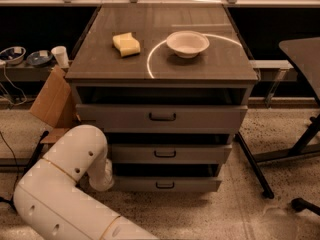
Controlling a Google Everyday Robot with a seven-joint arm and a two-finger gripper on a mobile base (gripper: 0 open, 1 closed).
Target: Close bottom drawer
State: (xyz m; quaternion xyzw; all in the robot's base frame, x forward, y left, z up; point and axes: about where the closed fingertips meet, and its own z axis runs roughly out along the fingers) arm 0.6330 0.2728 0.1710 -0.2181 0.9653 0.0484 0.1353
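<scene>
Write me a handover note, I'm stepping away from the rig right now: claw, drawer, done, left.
Claw: not in view. The white jointed arm bends down at the left end of the lowest grey drawer with black bar handle.
Drawer: a dark gap shows above its front, so it looks not fully shut.
Done: the arm is beside the drawer, nothing more.
Left: push the front in flush.

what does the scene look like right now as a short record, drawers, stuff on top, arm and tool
bottom: lowest grey cabinet drawer with black bar handle, slightly pulled out, dark gap above it
middle: middle grey drawer, slightly out
top: top grey drawer, slightly out
cabinet top: yellow sponge left of white round bowl, apart
arm: white robot arm, lower left, its end by the bottom drawer's left end
tool: not in view, beyond the arm's end
</scene>
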